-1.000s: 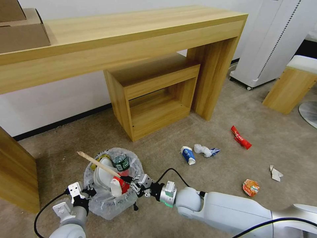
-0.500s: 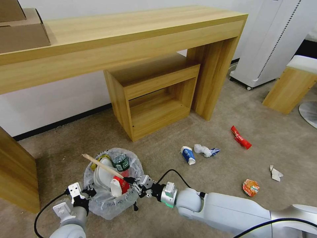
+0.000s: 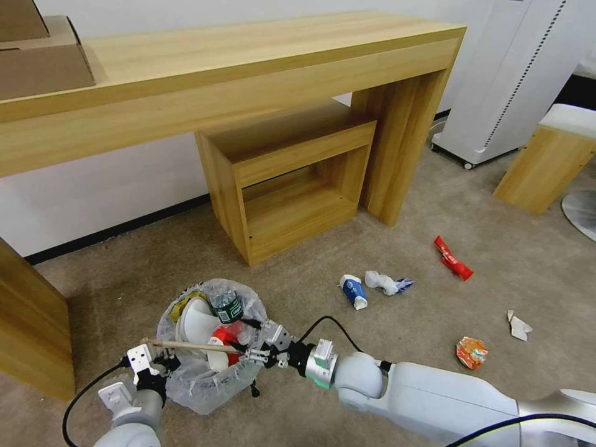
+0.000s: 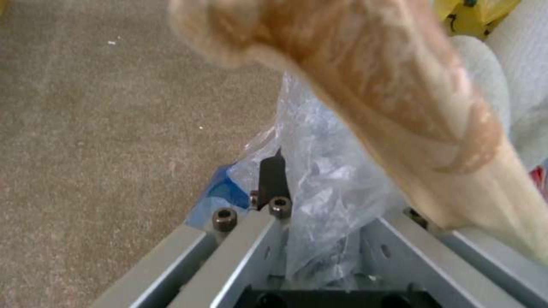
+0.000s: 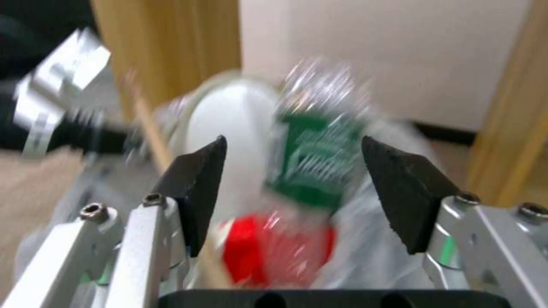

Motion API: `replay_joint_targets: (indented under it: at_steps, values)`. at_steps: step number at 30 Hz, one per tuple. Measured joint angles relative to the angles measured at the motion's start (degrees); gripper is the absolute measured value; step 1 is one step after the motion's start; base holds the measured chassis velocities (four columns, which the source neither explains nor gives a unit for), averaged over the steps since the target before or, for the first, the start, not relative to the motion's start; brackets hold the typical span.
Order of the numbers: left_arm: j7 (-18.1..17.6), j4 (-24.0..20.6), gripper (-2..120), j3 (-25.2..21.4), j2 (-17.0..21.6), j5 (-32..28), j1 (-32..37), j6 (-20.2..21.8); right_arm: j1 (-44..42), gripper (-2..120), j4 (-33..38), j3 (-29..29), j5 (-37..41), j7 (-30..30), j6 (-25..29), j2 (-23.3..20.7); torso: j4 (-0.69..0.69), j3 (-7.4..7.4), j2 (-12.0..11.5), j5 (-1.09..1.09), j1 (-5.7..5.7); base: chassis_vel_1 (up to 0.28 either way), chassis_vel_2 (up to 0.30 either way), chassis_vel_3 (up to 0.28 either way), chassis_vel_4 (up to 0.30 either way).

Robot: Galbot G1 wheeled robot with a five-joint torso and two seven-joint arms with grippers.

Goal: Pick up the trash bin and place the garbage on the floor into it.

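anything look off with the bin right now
Yes: the wooden stick lies crosswise over the trash bin, its end poking past the rim by the left gripper instead of dropping inside. The right gripper is open beside it.

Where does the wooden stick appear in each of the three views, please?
Head view: the wooden stick lies nearly level across the trash bin, spanning from the left gripper to the right gripper.
Left wrist view: the stick looms large and blurred close to the camera, over the clamped bag.
Right wrist view: it is a thin pale streak beside the white cup.
Shared landmark: the bin's crinkled clear bag.
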Motion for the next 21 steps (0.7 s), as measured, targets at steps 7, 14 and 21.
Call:
replay_joint_targets:
  at_steps: [7, 14, 21]
  values:
    - [-0.08, 0.37, 1, 0.19, 0.19, 0.04, -0.23, 0.04, -1.69, 72, 3.74, 6.66, 2.58, 0.40, 0.25, -2.20, 0.00, 0.00, 0.00, 0.00, 0.00, 0.000, 0.000, 0.000, 0.000]
    - [-0.10, 0.21, 1, 0.53, 0.80, 0.01, -0.15, 0.29, -5.26, 76, 6.40, 14.67, 5.18, 3.56, -1.47, -3.90, 0.01, 0.00, 0.00, 0.00, 0.00, 0.000, 0.000, 0.000, 0.000]
    - [-0.11, -0.62, 1, 0.73, 1.79, -0.28, 0.23, 0.50, -12.34, 81, 8.13, 29.08, 6.82, 9.42, -5.98, -5.82, 0.00, 0.00, 0.00, 0.00, 0.00, 0.000, 0.000, 0.000, 0.000]
